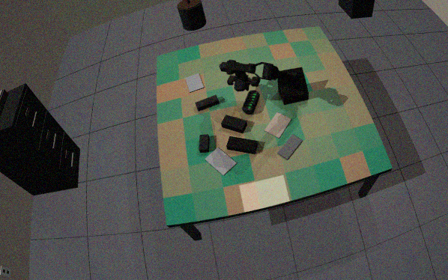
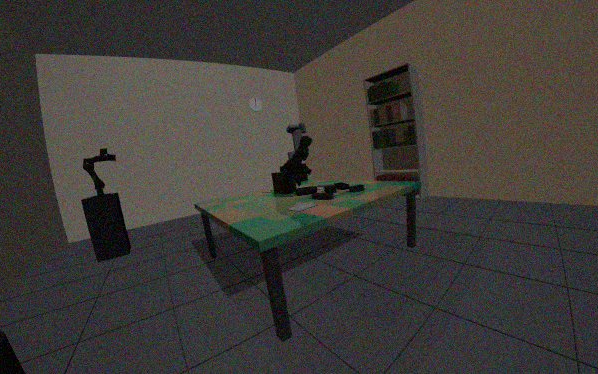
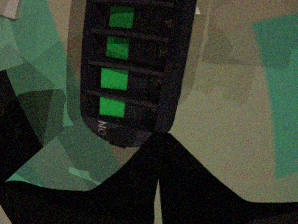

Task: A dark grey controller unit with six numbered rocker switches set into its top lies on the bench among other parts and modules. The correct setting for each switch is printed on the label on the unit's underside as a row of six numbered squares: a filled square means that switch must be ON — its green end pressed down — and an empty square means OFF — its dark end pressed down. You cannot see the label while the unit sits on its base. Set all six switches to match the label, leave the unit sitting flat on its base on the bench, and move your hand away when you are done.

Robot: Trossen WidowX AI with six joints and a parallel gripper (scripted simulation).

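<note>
We've got the bench [image 1: 320, 138] [image 2: 287, 220] with the arm [image 1: 237, 67] [image 2: 297, 162] over it, and four dark modules plus four flat sheets spread around. Controller [image 1: 254, 102] [image 3: 131, 63] sits on the bench just beside the gripper [image 1: 242, 85] [image 3: 159, 150], switches up, four green ends visible in the wrist view. Gripper's fully closed, holding nothing.

Place: robotics lab or workshop, suggested by robot arm [image 1: 237, 67] [image 2: 296, 162], bench [image 1: 335, 138] [image 2: 247, 220].
Storage: bookshelf [image 2: 418, 125] was seen by wall.
</note>
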